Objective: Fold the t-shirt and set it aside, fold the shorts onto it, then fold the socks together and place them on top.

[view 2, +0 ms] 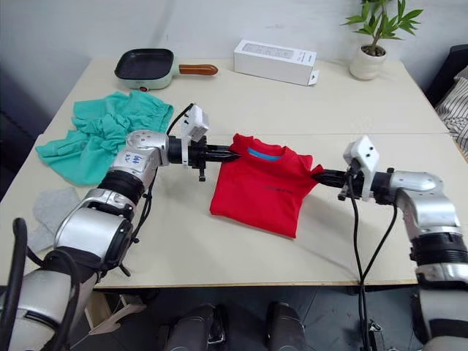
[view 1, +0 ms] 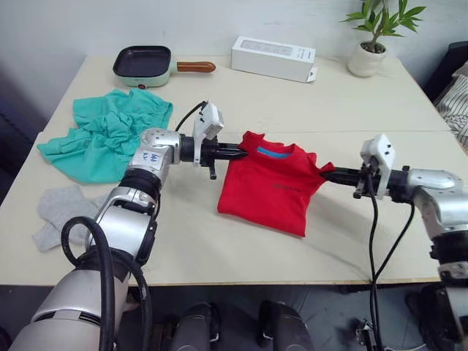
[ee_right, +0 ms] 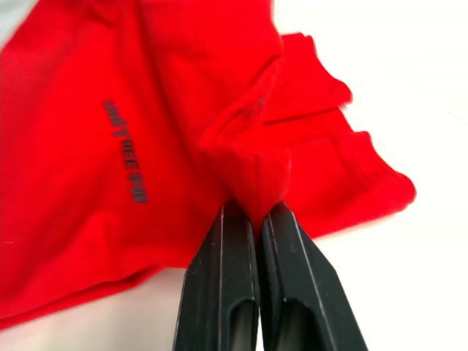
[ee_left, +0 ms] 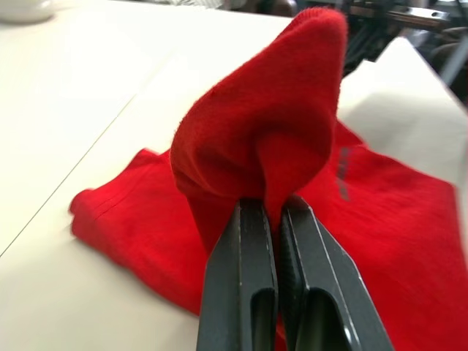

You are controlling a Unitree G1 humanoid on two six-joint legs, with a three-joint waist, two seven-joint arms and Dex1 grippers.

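From the left eye view, the red t-shirt (view 1: 272, 191) lies partly folded at the middle of the desk (view 1: 219, 252), neckband toward the far edge. The left gripper (view 1: 241, 153) is clamped on its far left shoulder; the right gripper (view 1: 327, 175) is clamped on the opposite shoulder, so the pinched edge runs across between the two arms and the body of the tee trails toward the near edge. The teal shorts (view 1: 106, 139) sit crumpled by the left edge, with the grey socks (view 1: 62, 212) nearer the front left corner.

The right eye view shows the same, each arm equally near its own shoulder of the tee.

In the left wrist view, the black fingers (ee_left: 241, 285) are pressed together on a raised peak of red cloth.

In the right wrist view, the fingers (ee_right: 223, 285) likewise pinch a fold beside the dark chest print (ee_right: 126, 151).
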